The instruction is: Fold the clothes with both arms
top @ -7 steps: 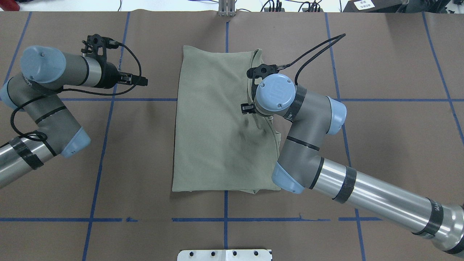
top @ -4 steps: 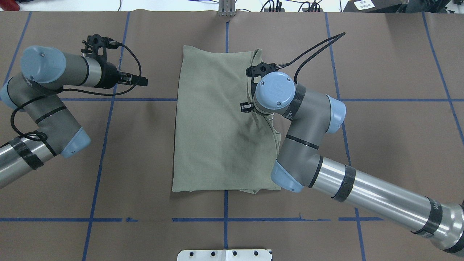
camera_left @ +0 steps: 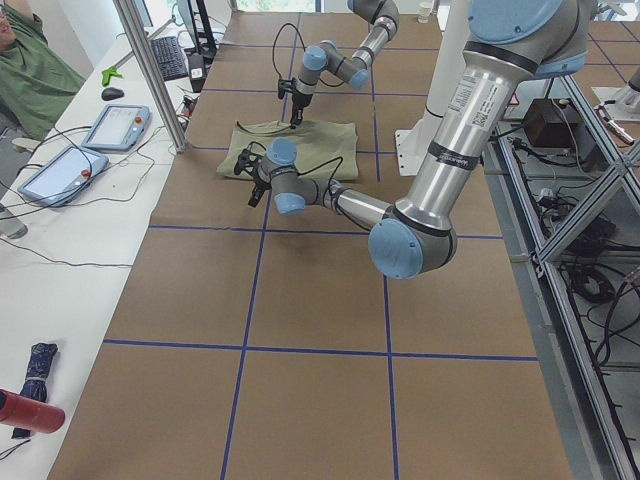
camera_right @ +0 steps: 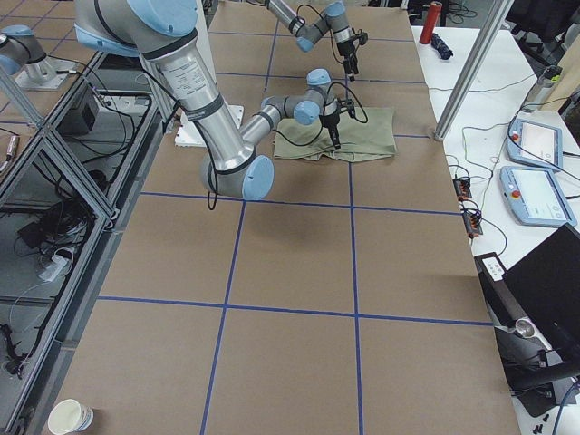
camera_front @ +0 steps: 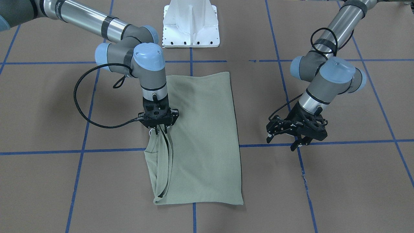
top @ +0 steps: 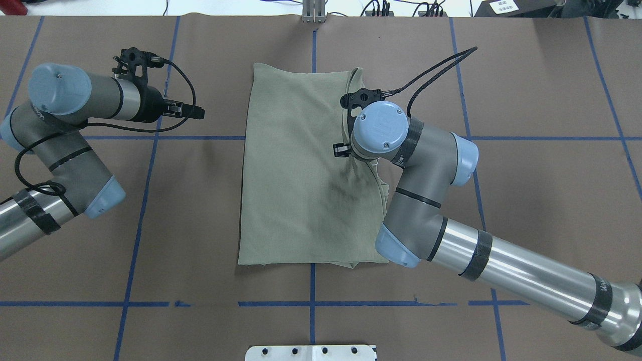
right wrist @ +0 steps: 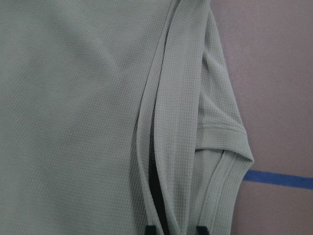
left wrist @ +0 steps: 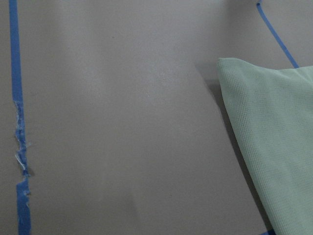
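The shirt (top: 296, 175) is laid mid-desk (top: 551, 175), already folded into a long rectangle; crosswise folds are judged left. Its ribbed edge is between the right hand's closing fingers; the left hand (top: 198, 112) is held wide, apart.

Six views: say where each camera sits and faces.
Front-facing: across table, facing base; left arm, right arm, shirt.
Overhead: behind base, looking down; both arms.
Exterior left: table end; left arm nearest.
Exterior right: opposite end; right arm nearest.
Left wrist: down at table, shirt corner; no fingers.
Right wrist: down at shirt edge; fingers.
All share the shirt.
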